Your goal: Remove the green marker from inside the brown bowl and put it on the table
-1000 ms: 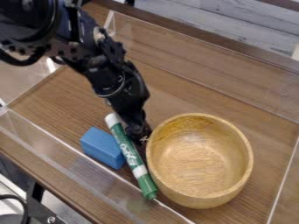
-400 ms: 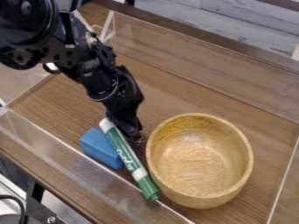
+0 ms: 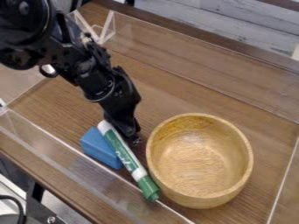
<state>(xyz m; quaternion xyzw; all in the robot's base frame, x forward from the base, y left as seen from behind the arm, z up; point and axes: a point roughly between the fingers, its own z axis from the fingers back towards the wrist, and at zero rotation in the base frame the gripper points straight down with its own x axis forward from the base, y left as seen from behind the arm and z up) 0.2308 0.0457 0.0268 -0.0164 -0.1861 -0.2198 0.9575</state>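
Beside the bowl (image 3: 201,161) lies the green marker (image 3: 128,161).

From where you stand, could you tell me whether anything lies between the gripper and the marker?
Nothing visible does: the gripper is right by the upper end of the marker. The block sits beside it, not between.

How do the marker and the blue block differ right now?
The marker is long and slim; the block is short and chunky. The marker is white and green, while the block is plain blue. The marker lies beside the bowl; the block sits on the marker's far side from it. Both are outside the bowl.
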